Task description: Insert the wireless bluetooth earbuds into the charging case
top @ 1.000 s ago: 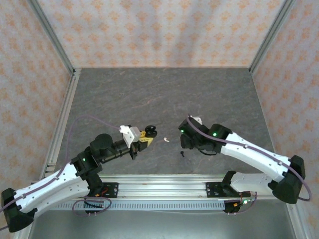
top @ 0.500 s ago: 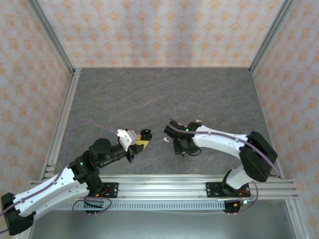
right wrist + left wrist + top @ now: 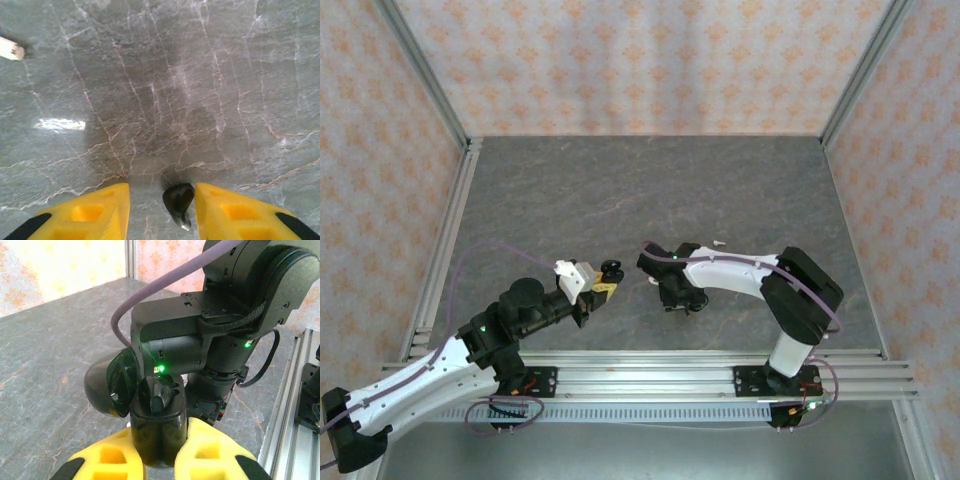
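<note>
I am clamping the black charging case point(image 3: 157, 427) in my left gripper point(image 3: 159, 452) at the bottom centre of the left wrist view. Its lid point(image 3: 112, 390) is hanging open toward the left. Something dark is sitting in one well, though I cannot tell what. My right gripper point(image 3: 161, 212) is hovering low over the grey table point(image 3: 165, 90) with its fingers spread. A black earbud point(image 3: 178, 200) is lying between them at the bottom edge, nearer the right-hand finger. A white earbud point(image 3: 10, 49) is lying in the upper left corner.
</note>
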You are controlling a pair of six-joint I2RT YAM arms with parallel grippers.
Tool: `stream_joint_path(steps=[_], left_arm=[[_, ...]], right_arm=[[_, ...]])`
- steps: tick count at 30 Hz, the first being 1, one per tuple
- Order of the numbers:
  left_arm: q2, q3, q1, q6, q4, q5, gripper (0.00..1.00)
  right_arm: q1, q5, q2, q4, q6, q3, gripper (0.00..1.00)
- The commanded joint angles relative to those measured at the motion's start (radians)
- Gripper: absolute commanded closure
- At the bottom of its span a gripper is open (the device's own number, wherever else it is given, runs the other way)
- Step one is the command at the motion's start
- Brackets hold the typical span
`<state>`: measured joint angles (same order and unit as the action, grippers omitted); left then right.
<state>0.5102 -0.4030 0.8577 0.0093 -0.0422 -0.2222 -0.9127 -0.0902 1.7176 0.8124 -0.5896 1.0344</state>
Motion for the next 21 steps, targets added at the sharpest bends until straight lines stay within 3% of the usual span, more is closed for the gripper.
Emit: stream_joint_path(steps=[1, 12, 21], left_arm=[[-0.016, -0.008, 0.005, 0.023, -0.017, 0.023, 1.0], [-0.033, -0.01, 0.006, 0.008, -0.026, 0.021, 1.0], [-0.042, -0.024, 0.005, 0.004, -0.036, 0.021, 1.0]], right_arm=[[0.006, 0.025, 0.027, 0.011, 0.013, 0.021, 0.62], [0.025, 0.017, -0.001, 0.0, 0.006, -0.026, 0.73], [0.031, -0.011, -0.031, 0.013, 0.038, -0.041, 0.67]])
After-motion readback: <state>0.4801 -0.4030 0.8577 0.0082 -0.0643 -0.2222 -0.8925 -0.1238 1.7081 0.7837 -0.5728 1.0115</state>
